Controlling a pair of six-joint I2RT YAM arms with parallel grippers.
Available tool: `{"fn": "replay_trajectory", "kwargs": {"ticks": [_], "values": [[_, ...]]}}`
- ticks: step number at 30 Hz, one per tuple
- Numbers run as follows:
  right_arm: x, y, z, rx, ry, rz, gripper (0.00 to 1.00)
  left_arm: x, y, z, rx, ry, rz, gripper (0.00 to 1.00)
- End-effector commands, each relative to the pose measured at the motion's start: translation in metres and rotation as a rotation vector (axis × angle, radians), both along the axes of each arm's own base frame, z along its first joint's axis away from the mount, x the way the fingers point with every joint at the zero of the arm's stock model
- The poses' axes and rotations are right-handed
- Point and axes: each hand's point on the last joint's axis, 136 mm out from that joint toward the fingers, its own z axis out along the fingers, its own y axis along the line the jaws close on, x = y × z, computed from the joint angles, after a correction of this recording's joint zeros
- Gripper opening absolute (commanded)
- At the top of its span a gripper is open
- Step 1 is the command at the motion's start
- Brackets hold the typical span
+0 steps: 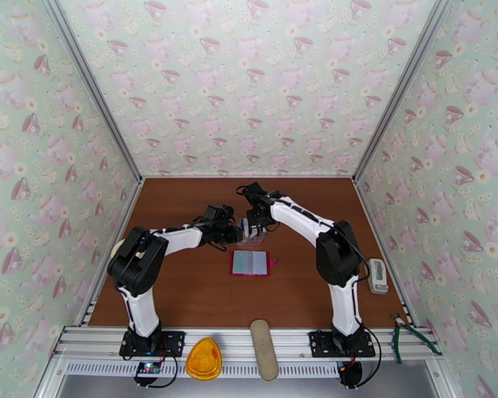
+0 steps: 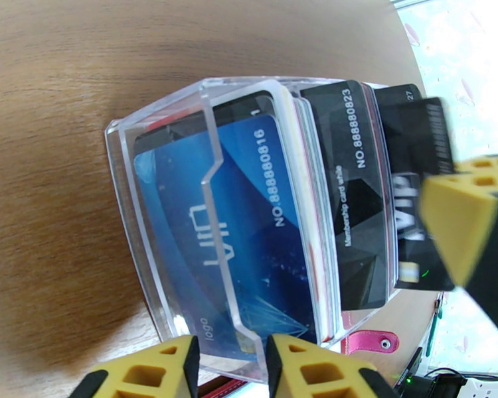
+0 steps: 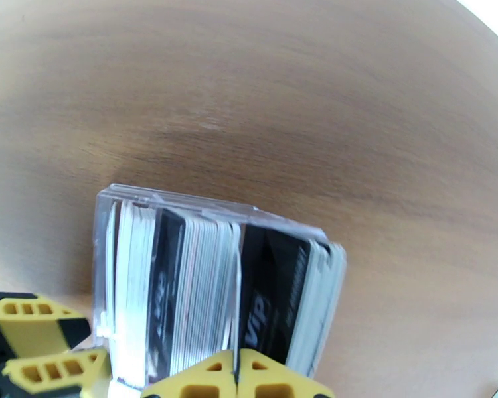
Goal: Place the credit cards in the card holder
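Left hand (image 2: 226,369): clamped on the near wall of the clear case (image 2: 157,213) | Right hand (image 3: 236,374): pinched tight on the edge of a black card (image 3: 269,306) | Cards (image 2: 249,213): on edge in the case between my hands, long sides running away from my left fingers | Wallet (image 1: 250,263): open flat, just nearer than both hands, tab pointing right

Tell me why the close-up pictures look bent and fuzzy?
Left wrist: the wide lens bows the table, and a dark shadow lies left of the box. Right wrist: the wood grain is smeared with blur, with white glare at top right. Top external: evenly lit, no harsh shadows.
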Motion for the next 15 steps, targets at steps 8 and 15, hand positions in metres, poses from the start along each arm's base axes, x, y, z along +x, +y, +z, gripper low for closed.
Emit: {"fn": "replay_trajectory", "kwargs": {"ticks": [8, 15], "values": [[-0.011, -0.022, 0.066, 0.123, -0.172, -0.236, 0.00, -0.004, 0.007, -0.013, 0.039, 0.035, 0.004, 0.34], [-0.026, -0.021, 0.079, 0.054, -0.237, -0.326, 0.00, -0.003, 0.010, -0.003, 0.044, 0.010, 0.015, 0.34]]}}
